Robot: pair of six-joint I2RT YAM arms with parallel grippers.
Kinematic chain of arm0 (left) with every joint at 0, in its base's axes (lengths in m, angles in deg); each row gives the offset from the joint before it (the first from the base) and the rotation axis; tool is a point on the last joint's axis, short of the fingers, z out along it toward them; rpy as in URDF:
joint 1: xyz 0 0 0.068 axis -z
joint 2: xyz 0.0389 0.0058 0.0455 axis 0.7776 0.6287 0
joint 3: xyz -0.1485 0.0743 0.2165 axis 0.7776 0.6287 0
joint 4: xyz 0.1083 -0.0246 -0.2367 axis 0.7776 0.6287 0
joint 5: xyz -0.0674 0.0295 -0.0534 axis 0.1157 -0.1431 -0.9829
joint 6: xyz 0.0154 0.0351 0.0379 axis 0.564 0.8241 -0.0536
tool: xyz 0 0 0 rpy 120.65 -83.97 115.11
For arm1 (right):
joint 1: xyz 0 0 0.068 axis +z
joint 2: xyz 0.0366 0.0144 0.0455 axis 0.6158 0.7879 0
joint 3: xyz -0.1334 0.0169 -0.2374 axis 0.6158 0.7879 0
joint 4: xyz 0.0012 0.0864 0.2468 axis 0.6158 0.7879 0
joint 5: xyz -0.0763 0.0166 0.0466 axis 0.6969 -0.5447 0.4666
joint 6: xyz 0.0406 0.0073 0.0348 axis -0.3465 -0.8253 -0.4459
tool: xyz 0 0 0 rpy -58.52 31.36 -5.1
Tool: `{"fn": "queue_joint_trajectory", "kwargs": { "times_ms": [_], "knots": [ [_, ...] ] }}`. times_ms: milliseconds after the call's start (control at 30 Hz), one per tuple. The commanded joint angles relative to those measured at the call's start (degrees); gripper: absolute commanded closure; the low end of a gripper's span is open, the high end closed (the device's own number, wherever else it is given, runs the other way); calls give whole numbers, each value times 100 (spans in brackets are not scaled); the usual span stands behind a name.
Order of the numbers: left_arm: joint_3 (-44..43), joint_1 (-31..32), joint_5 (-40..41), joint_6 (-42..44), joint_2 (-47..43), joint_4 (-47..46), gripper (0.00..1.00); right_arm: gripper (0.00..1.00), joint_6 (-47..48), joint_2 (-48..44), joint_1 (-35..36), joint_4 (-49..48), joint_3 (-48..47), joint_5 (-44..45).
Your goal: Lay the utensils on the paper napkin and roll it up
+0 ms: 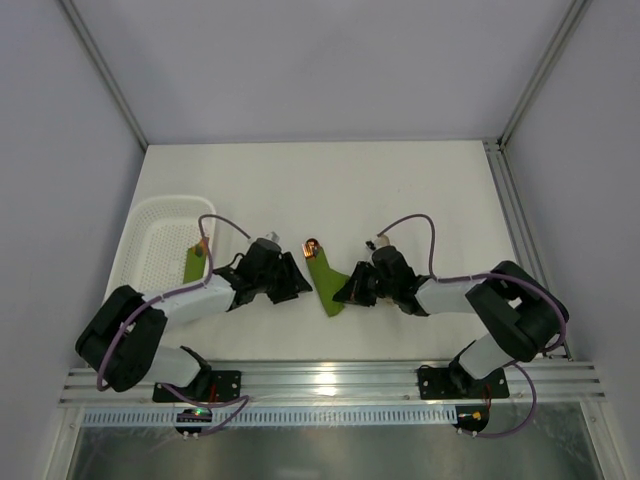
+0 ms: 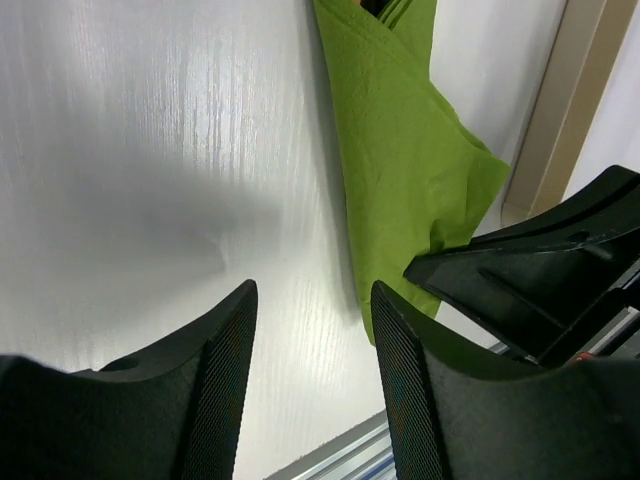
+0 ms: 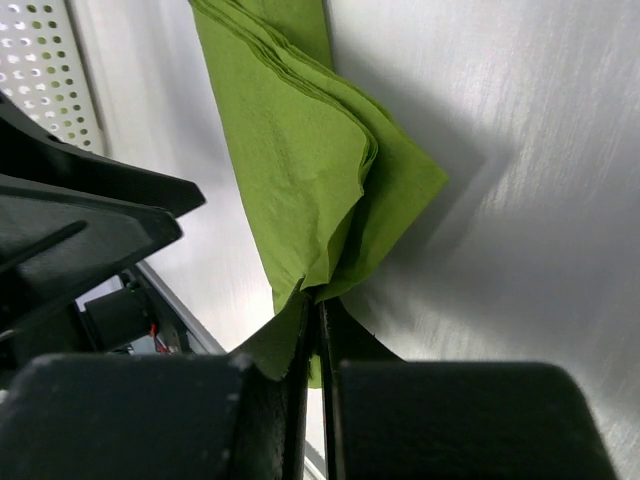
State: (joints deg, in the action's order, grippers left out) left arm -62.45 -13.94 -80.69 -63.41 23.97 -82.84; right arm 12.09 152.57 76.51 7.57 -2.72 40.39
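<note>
Pinching paper napkin (image 3: 290, 170) corner in clenched right pincer (image 3: 318, 322), with released left pincer (image 2: 312, 305) alongside; calling for taut, even rolling

We see a plain olive-green napkin (image 1: 322, 283) on a white bench (image 1: 400, 190) with faint grain streaks. A utensil (image 1: 311, 247) shows copper-brown. The basket (image 1: 135, 240) is white and dotted with holes. The left pincer (image 2: 312, 320) and right pincer (image 3: 312, 330) are black, and the cables (image 1: 410, 220) are purple.
</note>
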Motion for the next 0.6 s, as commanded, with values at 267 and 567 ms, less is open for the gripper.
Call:
{"fn": "queue_joint_trajectory", "kwargs": {
  "times_ms": [267,567],
  "knots": [
    [516,-10,-231,-851,-171,-1435,36,97,-551,-519,17,-265,13,-106],
    [543,-10,-451,-1449,567,-2121,33,96,-621,-466,17,-441,40,-141]
  ]
}}
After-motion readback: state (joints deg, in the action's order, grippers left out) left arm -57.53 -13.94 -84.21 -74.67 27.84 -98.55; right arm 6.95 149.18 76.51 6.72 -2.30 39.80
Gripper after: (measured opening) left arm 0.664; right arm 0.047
